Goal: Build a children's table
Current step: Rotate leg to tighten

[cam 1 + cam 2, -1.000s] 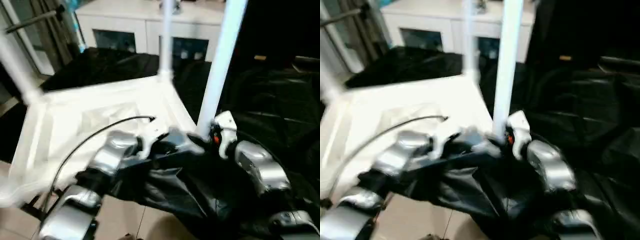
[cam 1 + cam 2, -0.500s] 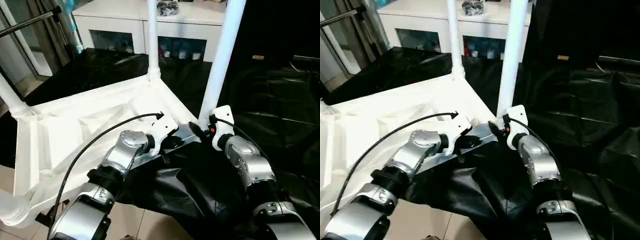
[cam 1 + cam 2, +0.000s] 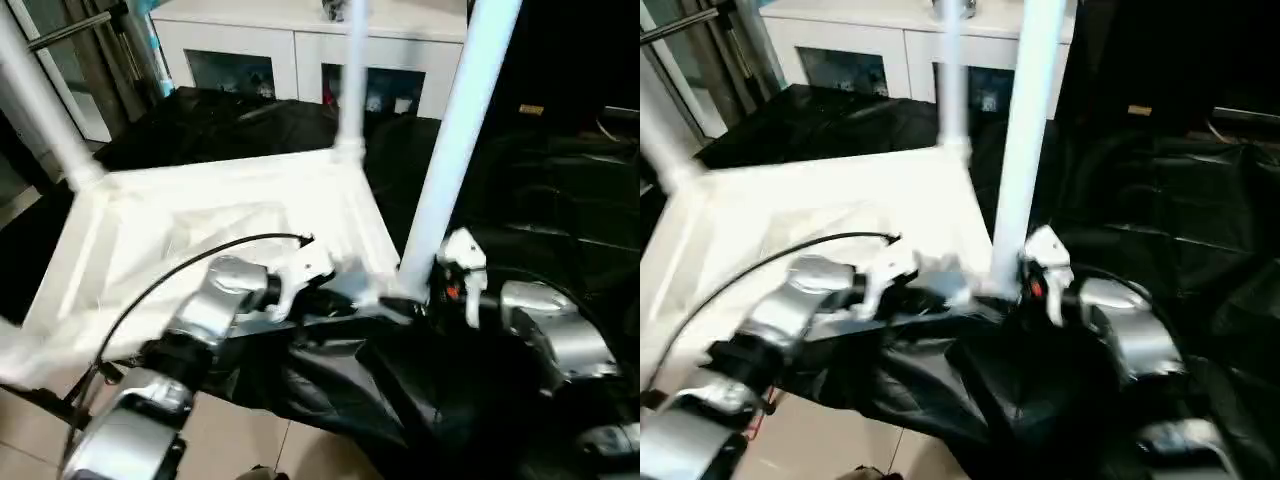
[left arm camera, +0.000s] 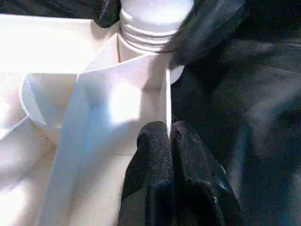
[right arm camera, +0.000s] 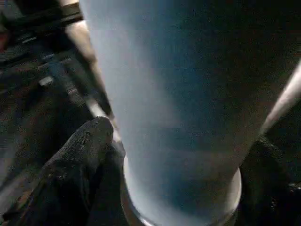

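The tabletop is smooth white plastic with a slight sheen, same as the tube leg at its near right corner. The worktop cloth is black and crinkly, kinda glossy. The right hand's fingers look matt, grainy black rubber.

No text, label, brand, number or sign can be read in any of the views; the small yellowish tag on the dark surface beyond the right claw is too small to make out.
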Motion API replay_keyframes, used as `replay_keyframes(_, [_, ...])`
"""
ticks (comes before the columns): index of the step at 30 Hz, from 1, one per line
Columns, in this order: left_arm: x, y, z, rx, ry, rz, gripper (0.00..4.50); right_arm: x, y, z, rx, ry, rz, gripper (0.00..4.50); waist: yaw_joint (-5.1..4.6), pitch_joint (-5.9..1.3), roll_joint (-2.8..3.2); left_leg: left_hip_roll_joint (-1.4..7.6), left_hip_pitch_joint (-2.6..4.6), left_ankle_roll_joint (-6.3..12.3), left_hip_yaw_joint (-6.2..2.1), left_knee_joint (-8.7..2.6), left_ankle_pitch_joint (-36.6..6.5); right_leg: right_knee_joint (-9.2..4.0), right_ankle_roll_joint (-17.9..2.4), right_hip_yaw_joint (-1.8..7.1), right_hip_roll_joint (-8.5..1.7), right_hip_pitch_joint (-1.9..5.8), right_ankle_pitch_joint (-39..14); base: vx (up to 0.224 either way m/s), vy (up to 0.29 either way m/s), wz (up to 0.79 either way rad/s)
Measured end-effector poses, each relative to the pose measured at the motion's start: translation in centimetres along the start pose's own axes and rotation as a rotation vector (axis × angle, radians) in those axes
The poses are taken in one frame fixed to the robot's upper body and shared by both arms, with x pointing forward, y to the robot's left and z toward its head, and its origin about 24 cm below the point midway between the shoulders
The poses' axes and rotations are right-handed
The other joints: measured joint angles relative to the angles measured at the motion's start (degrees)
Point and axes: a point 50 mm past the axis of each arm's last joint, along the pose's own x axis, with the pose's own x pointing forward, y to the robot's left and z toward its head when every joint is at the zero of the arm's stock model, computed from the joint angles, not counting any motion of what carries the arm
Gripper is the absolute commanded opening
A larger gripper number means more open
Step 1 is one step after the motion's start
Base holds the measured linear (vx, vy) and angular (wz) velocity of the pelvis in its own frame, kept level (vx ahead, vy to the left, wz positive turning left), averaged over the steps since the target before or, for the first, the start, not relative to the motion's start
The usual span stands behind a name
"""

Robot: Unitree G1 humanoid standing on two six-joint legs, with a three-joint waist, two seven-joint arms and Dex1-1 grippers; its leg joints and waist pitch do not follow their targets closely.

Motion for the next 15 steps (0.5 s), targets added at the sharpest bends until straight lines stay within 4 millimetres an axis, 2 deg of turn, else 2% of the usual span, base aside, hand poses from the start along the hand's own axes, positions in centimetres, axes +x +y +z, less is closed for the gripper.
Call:
replay_keyframes(9, [-1.1, -0.5, -0.3, -0.002, 0.032, -0.111, 0.0, -0.4, 1.1, -0.2, 0.007, 0.024, 0.132, 3.03, 0.26, -0.01, 0.03, 0.01, 0.02, -0.13, 0.0, 0.02, -0.07, 0.03, -0.03, 0.0, 0.0, -0.01, 0.02, 0.0, 0.0, 0.0])
replay_keyframes(10, [-1.2, -0.5, -0.3, -0.004, 0.033, -0.115, 0.0, -0.4, 1.2, -0.2, 0.006, 0.025, 0.136, 2.8, 0.33, -0.01, 0.03, 0.01, 0.02, -0.13, 0.0, 0.02, -0.07, 0.03, -0.03, 0.0, 0.0, -0.01, 0.02, 0.0, 0.0, 0.0])
replay_keyframes(15, [-1.2, -0.6, -0.4, -0.009, 0.035, -0.12, 0.0, -0.4, 1.5, -0.4, 0.013, 0.026, 0.14, 2.67, 0.6, -0.02, 0.04, 0.01, 0.05, -0.14, 0.0, 0.03, -0.08, 0.03, -0.03, 0.01, 0.0, 0.01, 0.02, 0.0, 0.0, 0.0])
